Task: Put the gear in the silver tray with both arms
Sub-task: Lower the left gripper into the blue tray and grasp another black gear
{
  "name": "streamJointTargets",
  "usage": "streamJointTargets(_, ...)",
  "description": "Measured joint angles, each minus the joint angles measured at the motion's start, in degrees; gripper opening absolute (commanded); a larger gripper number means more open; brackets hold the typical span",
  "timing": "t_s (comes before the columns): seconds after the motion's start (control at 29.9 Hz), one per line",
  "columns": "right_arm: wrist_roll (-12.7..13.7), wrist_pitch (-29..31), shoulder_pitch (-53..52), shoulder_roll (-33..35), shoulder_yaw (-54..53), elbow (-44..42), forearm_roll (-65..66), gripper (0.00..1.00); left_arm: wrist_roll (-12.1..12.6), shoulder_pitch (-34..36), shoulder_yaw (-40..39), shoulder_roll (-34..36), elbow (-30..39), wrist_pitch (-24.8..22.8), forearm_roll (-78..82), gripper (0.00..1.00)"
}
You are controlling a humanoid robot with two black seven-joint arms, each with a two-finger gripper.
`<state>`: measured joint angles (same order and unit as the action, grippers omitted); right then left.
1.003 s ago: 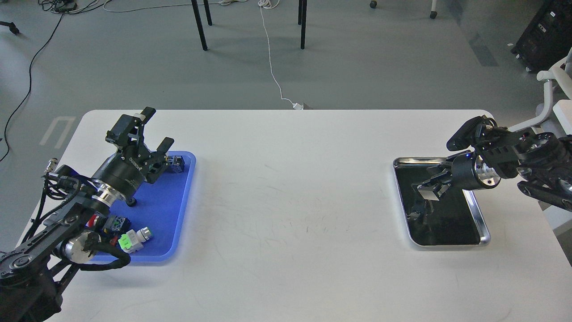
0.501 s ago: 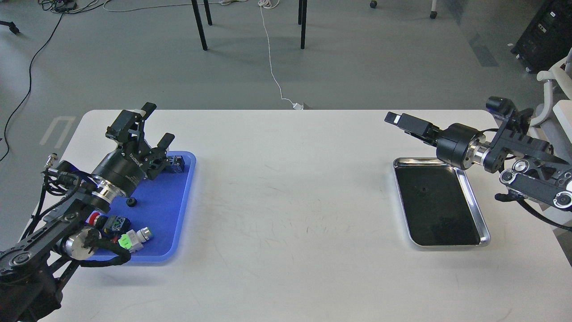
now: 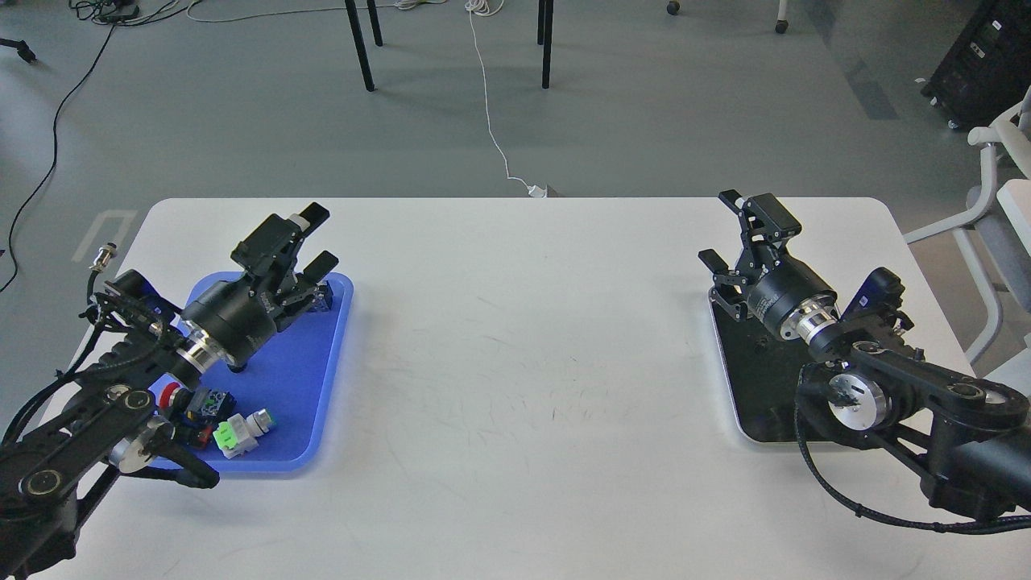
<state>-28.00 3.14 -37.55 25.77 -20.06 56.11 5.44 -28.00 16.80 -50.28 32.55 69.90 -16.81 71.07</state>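
The right end effector (image 3: 745, 229) has swung back over the silver tray (image 3: 753, 399), fingers now spread; the left end effector (image 3: 310, 242) edged rightward.

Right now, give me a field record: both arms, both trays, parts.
left gripper: fingers open, empty, above the far end of the blue plastic tray
right gripper: fingers open, empty, above the far end of the shiny rectangular silver tray
silver tray contents: one small dark part visible; the arm hides much of the floor
blue tray contents: red button part, green-and-white connector, small black parts
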Motion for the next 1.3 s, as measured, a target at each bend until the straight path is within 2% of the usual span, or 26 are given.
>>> streamJointTargets(0.27,-0.01,-0.02,0.19,-0.62,-0.14,0.65,-2.86,0.98,-0.01,2.25,2.76,10.52,3.71,1.46,38.24,0.98)
streamJointTargets(0.43,-0.01,-0.25,0.27,-0.71,-0.4,2.11,-3.06,0.98,-0.01,4.4,7.29,18.58,3.38,1.84,52.4,0.97)
streamJointTargets(0.7,-0.01,-0.48,0.28,-1.66,-0.42,2.61,-3.07,0.98,-0.01,5.78,9.5,20.36,-2.39,3.27,53.94,0.81)
streamJointTargets(0.8,-0.01,-0.61,0.29,-1.76,-0.42,2.62,-3.07,0.98,-0.01,7.29,11.8,19.14,-5.13,3.35,53.94,0.7)
streamJointTargets(1.0,-0.01,-0.68,0.28,-1.78,-0.42,2.62,-3.07,0.98,-0.01,11.99,18.73,18.16,-8.91,2.72,53.94,0.69)
streamJointTargets(1.14,-0.01,-0.68,0.28,-1.78,-0.42,2.62,-3.07,0.98,0.01,13.11,20.09,16.99,-10.79,1.48,53.94,0.68)
streamJointTargets(1.3,-0.01,-0.68,0.29,-1.78,-0.42,2.61,-3.07,0.98,0.01,13.42,20.44,15.54,-12.76,0.22,53.94,0.62)
